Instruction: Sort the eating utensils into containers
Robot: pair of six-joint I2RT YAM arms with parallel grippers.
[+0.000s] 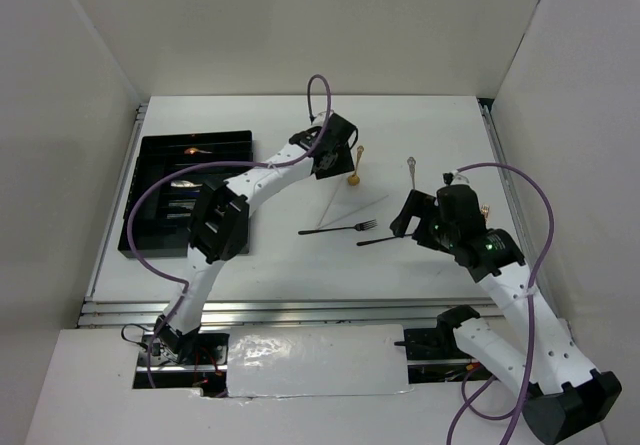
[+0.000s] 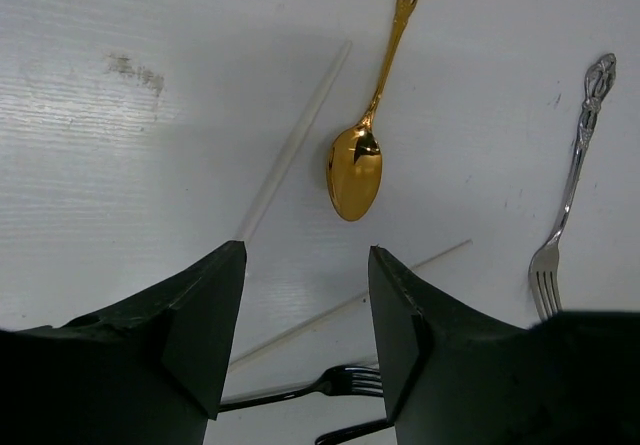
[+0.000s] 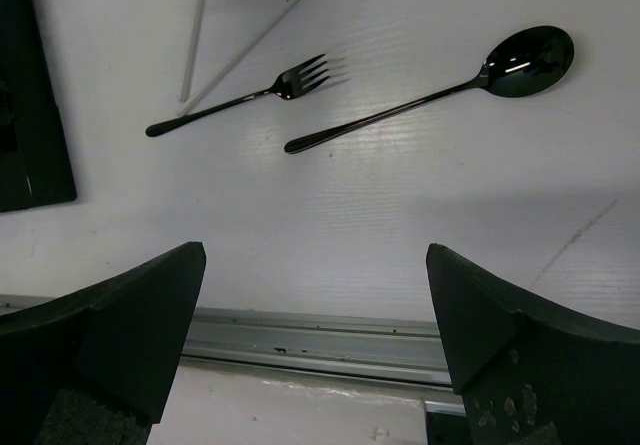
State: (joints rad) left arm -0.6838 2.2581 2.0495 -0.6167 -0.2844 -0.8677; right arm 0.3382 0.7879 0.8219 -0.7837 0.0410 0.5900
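Now left tool (image 2: 305, 255) hovers spread near gold spoon (image 2: 355, 170).

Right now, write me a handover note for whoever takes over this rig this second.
Left gripper: open, empty, hovering by the gold spoon.
Right gripper: open, empty, near the black spoon.
Done: a second gold spoon and some silver pieces lie in the tray.
Left on the table: gold spoon, black fork, black spoon, silver fork, two pale chopsticks.
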